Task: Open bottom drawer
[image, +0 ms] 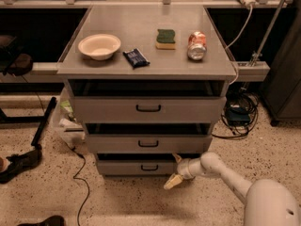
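Note:
The grey cabinet [146, 107] has three drawers. The bottom drawer [127, 167] is the lowest, with a shallow grey front, a small black loop handle [149, 167] and a dark gap above its front. My gripper [171, 171] is low at the right end of that drawer front, right of the handle. It is open: one cream finger points up by the drawer's top edge and the other [171, 182] points down toward the floor. The white arm [225, 173] comes in from the lower right.
On the cabinet top are a white bowl [99, 46], a dark blue packet [136, 57], a green sponge [165, 38] and a tipped can [196, 45]. A black cable [77, 173] runs on the floor at left, and more cables [237, 114] lie at right.

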Controlling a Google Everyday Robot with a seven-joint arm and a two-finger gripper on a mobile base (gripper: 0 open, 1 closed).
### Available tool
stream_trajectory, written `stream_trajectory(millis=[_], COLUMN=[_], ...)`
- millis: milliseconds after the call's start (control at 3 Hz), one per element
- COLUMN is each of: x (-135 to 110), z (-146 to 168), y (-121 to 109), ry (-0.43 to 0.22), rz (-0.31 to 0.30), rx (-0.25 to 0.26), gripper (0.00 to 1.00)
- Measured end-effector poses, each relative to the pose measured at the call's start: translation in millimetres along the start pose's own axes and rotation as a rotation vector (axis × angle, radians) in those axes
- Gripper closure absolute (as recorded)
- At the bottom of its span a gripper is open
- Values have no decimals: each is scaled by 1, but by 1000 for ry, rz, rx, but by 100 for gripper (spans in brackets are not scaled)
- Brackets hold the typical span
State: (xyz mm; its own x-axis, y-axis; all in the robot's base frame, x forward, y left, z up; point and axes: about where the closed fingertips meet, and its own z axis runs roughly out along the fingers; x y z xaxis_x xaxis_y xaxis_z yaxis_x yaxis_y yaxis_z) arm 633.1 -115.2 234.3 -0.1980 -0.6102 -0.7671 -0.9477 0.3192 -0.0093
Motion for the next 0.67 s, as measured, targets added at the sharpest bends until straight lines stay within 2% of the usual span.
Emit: stream_trajectory(millis=[667], x=[30], z=[19], y=[-25], ry=[17], rz=[26], rx=[34], gripper=[0])
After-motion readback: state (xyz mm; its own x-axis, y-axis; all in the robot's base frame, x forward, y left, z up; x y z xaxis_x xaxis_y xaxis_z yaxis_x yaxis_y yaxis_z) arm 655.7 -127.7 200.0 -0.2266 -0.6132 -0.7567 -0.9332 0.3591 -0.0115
